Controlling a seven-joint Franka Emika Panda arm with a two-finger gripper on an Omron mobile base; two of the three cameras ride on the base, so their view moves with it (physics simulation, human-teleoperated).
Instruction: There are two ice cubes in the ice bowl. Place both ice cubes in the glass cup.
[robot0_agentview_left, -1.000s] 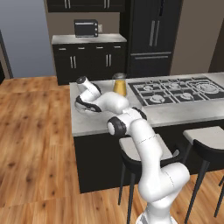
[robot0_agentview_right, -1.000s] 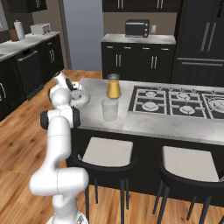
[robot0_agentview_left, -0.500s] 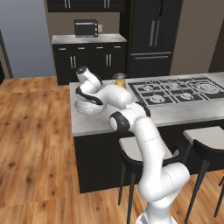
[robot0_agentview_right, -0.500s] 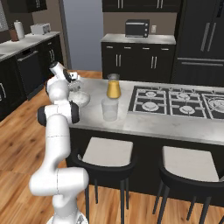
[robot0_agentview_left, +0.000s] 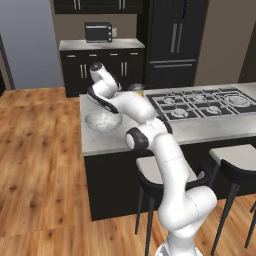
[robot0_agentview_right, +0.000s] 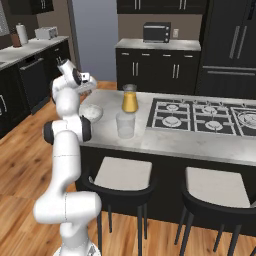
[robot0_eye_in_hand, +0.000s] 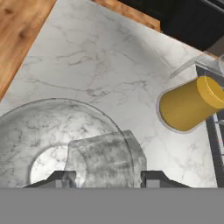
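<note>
Counter: marble island top (robot0_agentview_left: 200, 131), stove on the right
Ice bowl (robot0_agentview_left: 103, 121): near the left end
Gripper (robot0_eye_in_hand: 105, 178): raised above the bowl, pinching an ice cube (robot0_eye_in_hand: 105, 159)
Glass cup (robot0_agentview_right: 125, 125): beside the jar (robot0_agentview_right: 129, 99)

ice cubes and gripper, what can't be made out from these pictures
- Ice cubes: too small and translucent to count inside the ice bowl in either base view.
- Translucent lump between the gripper fingertips in the hand view: probably a cube, but the bottom edge cuts it off, so contact is uncertain.
- Glass cup: contents unreadable in the right base view, too clear.
- Jar: its lid end is cut off by the hand view's right edge.
</note>
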